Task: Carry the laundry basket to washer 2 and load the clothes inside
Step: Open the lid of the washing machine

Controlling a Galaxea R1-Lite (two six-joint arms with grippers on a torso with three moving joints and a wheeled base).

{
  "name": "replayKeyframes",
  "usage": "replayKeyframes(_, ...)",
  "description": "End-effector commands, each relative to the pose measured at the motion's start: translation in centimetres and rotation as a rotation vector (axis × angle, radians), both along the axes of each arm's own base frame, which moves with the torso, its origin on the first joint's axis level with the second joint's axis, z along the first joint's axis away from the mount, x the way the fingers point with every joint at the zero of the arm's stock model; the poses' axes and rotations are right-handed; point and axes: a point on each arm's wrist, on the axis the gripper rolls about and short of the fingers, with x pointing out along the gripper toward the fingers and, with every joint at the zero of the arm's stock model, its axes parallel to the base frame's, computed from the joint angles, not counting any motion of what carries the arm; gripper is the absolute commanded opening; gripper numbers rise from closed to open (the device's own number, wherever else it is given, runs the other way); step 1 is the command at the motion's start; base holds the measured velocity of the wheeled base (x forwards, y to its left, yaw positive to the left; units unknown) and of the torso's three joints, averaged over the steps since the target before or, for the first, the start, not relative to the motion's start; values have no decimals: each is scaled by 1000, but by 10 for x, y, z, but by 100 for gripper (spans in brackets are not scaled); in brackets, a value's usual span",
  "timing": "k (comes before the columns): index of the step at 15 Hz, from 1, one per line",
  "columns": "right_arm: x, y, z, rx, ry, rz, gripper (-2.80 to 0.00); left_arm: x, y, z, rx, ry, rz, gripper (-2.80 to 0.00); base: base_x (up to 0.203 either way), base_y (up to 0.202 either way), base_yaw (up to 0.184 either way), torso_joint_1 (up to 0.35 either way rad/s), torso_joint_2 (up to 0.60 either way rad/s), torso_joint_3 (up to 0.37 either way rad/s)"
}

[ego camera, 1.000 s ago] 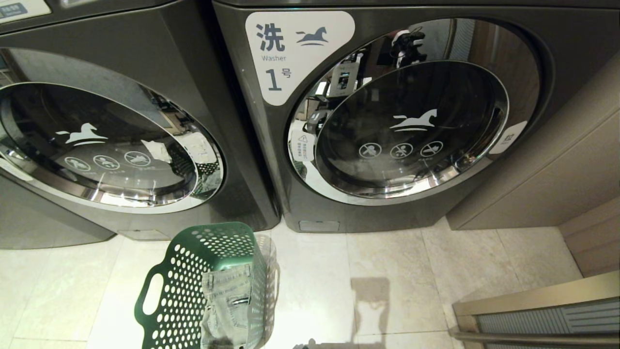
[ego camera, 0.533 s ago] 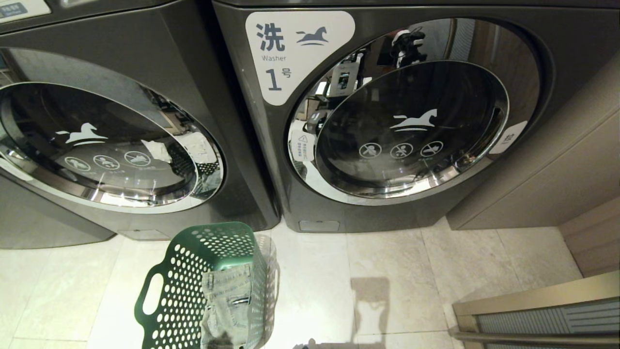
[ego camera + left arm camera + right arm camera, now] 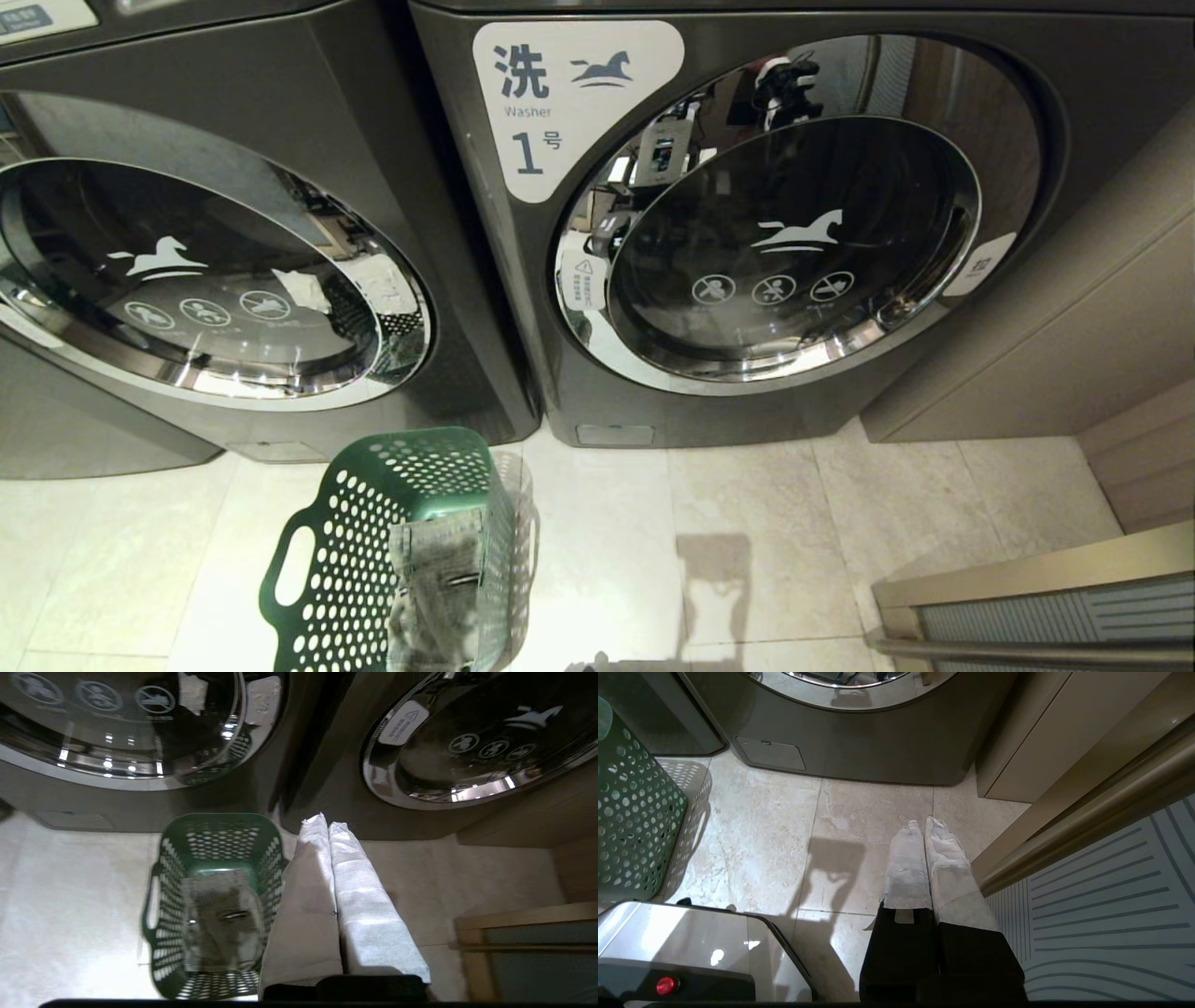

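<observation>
The dark green laundry basket [image 3: 373,523] stands on the floor tiles in front of the gap between two dark grey washers. The clothes [image 3: 439,579], folded pale denim, lie inside it. The left machine [image 3: 187,280] shows no number, so I cannot tell whether it is washer 2. In the left wrist view my left gripper [image 3: 325,820] hangs shut and empty just right of the basket [image 3: 217,833], above the level of the denim [image 3: 219,919]. My right gripper [image 3: 923,822] is shut and empty over bare tile, well right of the basket [image 3: 630,826]. Neither arm shows in the head view.
The right washer [image 3: 775,233] carries a white label reading "1". A beige cabinet [image 3: 1074,308] stands to its right, with an upright, gold-framed striped panel [image 3: 1027,607] near the right gripper. The robot's base [image 3: 682,947] sits on the near side of the basket.
A shadow has come over the denim in the basket, which now looks darker. The basket, the washers and the camera have not shifted.
</observation>
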Motion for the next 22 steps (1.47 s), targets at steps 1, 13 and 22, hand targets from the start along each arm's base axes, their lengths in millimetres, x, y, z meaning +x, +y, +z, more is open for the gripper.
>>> replayKeyframes(1, 0, 0, 0, -1, 1, 1, -280, 74, -3, 13, -57, 188, -51, -280, 0, 0, 0, 0, 0, 0)
replayKeyframes(13, 0, 0, 0, -1, 1, 1, -280, 216, 127, -61, -209, 299, -348, 0, 0, 0, 0, 0, 0, 0)
replayKeyframes(22, 0, 0, 0, -1, 1, 1, -280, 287, 91, -118, 109, 217, -716, 0, 0, 0, 0, 0, 0, 0)
